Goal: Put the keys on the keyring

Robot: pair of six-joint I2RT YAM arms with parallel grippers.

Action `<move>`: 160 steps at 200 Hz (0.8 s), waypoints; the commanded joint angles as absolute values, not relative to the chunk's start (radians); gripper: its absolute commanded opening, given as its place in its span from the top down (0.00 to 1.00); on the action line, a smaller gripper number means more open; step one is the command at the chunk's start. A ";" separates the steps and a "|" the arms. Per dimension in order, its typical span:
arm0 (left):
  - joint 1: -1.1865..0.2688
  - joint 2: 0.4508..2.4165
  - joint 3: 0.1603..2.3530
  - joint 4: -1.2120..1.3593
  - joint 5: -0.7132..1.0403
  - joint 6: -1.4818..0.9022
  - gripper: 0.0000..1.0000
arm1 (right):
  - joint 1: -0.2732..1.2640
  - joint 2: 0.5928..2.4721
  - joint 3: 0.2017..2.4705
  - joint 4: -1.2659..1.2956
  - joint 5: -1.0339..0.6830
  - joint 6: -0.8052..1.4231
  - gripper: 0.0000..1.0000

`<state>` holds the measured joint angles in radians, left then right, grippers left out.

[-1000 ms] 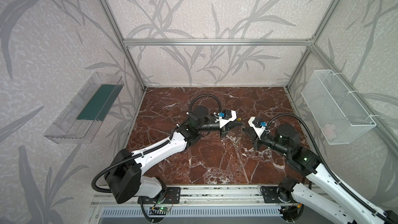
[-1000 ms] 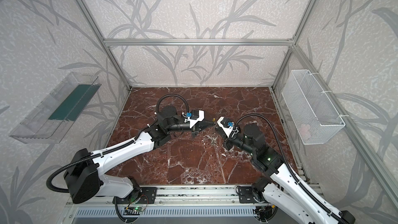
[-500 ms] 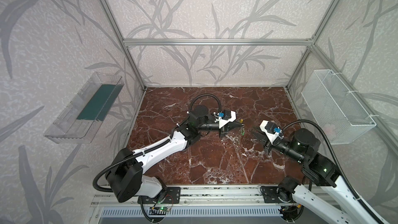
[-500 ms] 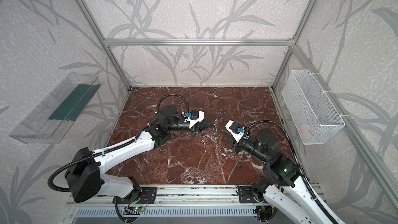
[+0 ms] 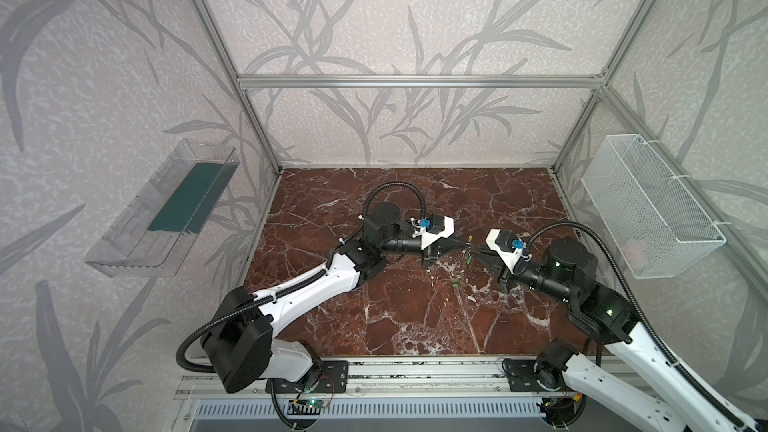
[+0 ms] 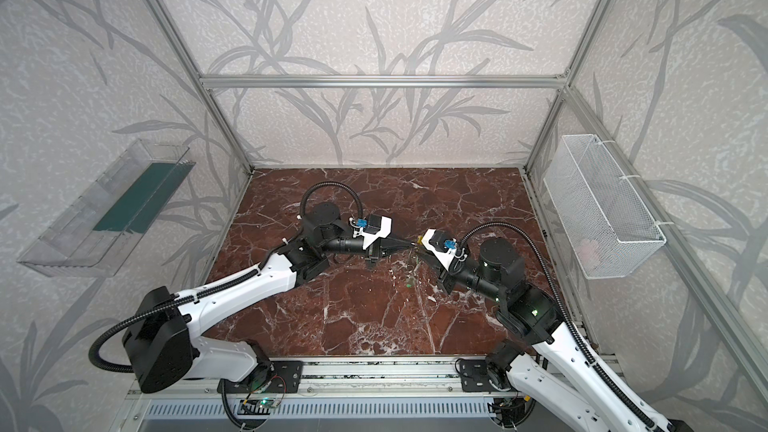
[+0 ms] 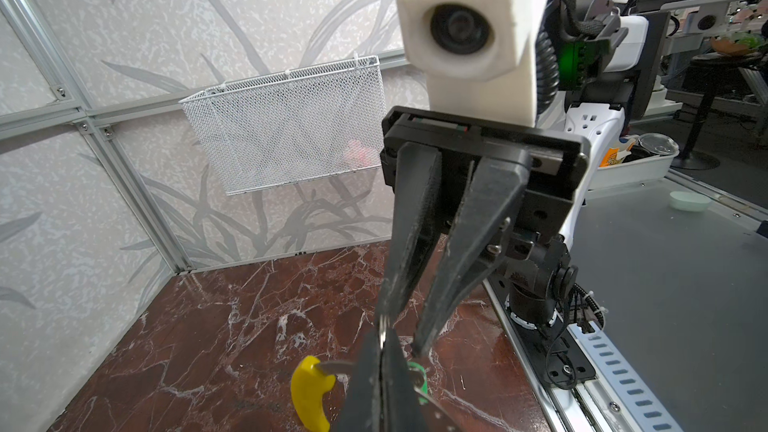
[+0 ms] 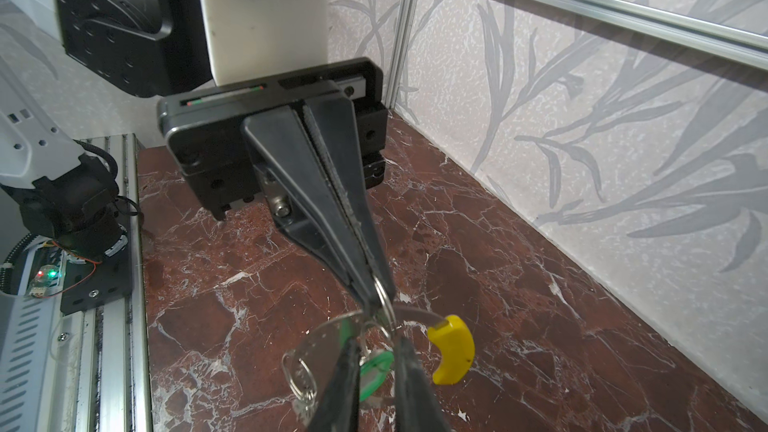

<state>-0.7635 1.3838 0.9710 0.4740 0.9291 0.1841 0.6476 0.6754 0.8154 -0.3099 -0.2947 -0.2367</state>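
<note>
Both grippers meet above the middle of the marble floor. My left gripper (image 5: 463, 244) (image 7: 382, 332) is shut on the keyring (image 8: 415, 312), a thin grey band with a yellow sleeve (image 8: 453, 349) (image 7: 309, 396). A small wire loop also sits at the left gripper's tip (image 8: 372, 297). One key's green tag (image 8: 376, 369) (image 7: 419, 380) hangs under the band. My right gripper (image 5: 478, 250) (image 8: 377, 342) faces the left one, its fingers a narrow gap apart on either side of the tag. I cannot tell whether they touch it. The key's blade is hidden.
A white mesh basket (image 5: 652, 205) hangs on the right wall and a clear shelf (image 5: 166, 209) on the left wall. The marble floor (image 5: 415, 326) ends at a metal rail (image 5: 415, 371) in front, where both arm bases stand.
The right arm drew back to the right half a second ago and has now come back to the left gripper's tip. The left arm has held still with the keyring.
</note>
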 commanded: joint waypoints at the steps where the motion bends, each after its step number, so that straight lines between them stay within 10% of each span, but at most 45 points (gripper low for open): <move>1: -0.761 1.351 0.974 0.476 0.968 0.187 1.00 | 0.645 0.670 0.824 -0.275 -0.307 -0.234 0.82; 160: -0.765 1.348 0.981 0.481 0.994 0.179 1.00 | 0.643 0.696 0.818 -0.264 -0.372 -0.238 0.98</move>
